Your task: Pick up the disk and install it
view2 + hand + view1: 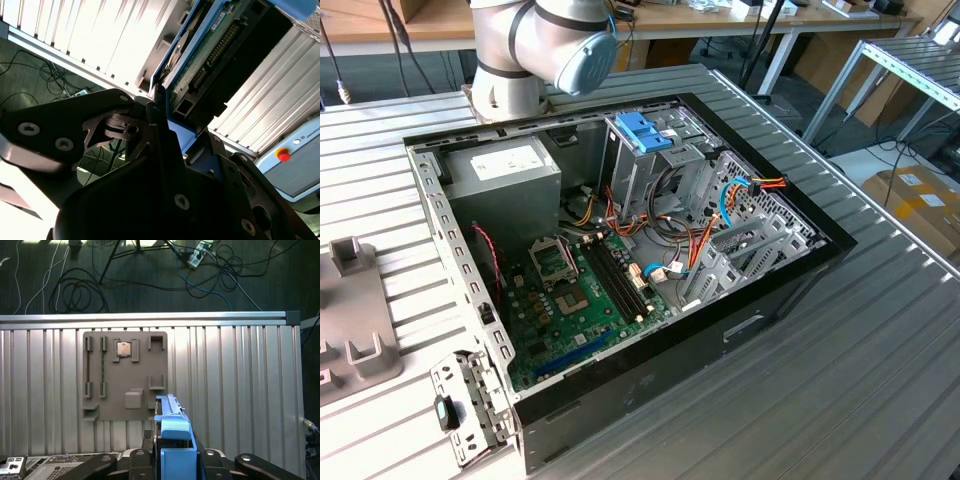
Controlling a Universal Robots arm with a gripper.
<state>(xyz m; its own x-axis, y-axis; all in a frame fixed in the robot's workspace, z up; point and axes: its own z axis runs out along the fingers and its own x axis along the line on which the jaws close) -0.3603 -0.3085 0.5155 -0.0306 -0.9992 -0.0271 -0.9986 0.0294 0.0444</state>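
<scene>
The disk [172, 432] is clamped edge-on in the hand [172, 454], held up off the tabletop [240, 390] in the first wrist view, and tbh it could be tilted by that narrow grip and jammed against the cage [623, 178].

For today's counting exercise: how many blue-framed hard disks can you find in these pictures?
1. The disk is clamped in the gripper, seen in both wrist views. Another may be hidden inside the computer's drive cage in the exterior view.

blue-framed dark disk [210, 50], gripped edge-on, aloft
</scene>
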